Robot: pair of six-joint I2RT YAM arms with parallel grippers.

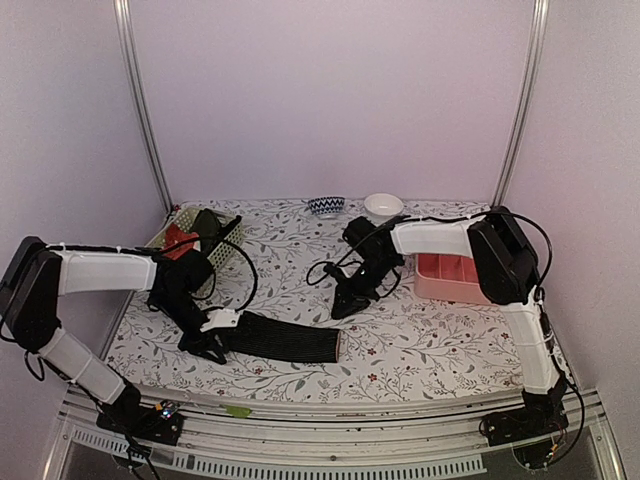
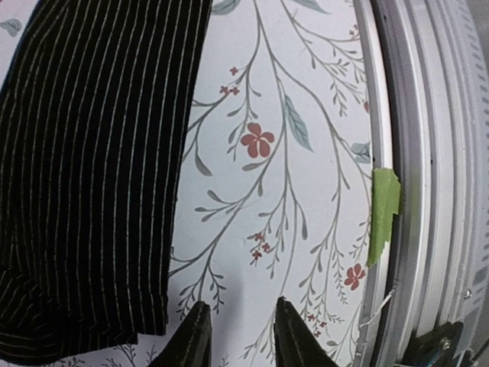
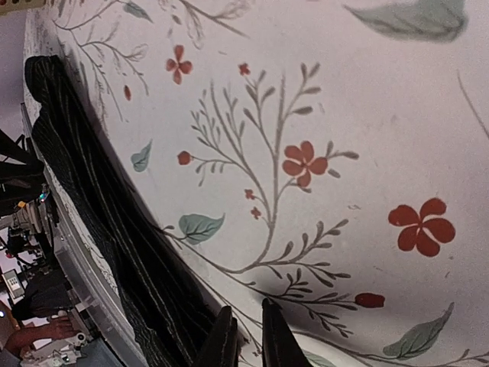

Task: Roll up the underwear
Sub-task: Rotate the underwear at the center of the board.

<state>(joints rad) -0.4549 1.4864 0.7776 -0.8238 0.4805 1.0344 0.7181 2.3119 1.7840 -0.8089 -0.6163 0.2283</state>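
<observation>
The black ribbed underwear [image 1: 285, 340] lies flat and stretched out near the table's front edge. My left gripper [image 1: 208, 347] hovers at its left end. In the left wrist view the striped black underwear [image 2: 84, 168] fills the left side, and the left gripper [image 2: 241, 332] stands open over bare tablecloth beside its edge, with nothing between the fingers. My right gripper [image 1: 340, 308] hangs just behind the garment's right end. In the right wrist view the right gripper [image 3: 246, 336] shows only a narrow empty gap, with the underwear [image 3: 114, 214] to its left. A red-orange garment [image 1: 180, 241] lies in the basket.
A pale green perforated basket [image 1: 215, 262] stands at the back left. A pink divided tray [image 1: 440, 285] sits at the right under the right arm. Two small bowls [image 1: 326, 206] [image 1: 383, 205] stand at the back. Green tape [image 2: 384, 206] marks the metal front rail [image 2: 428, 153].
</observation>
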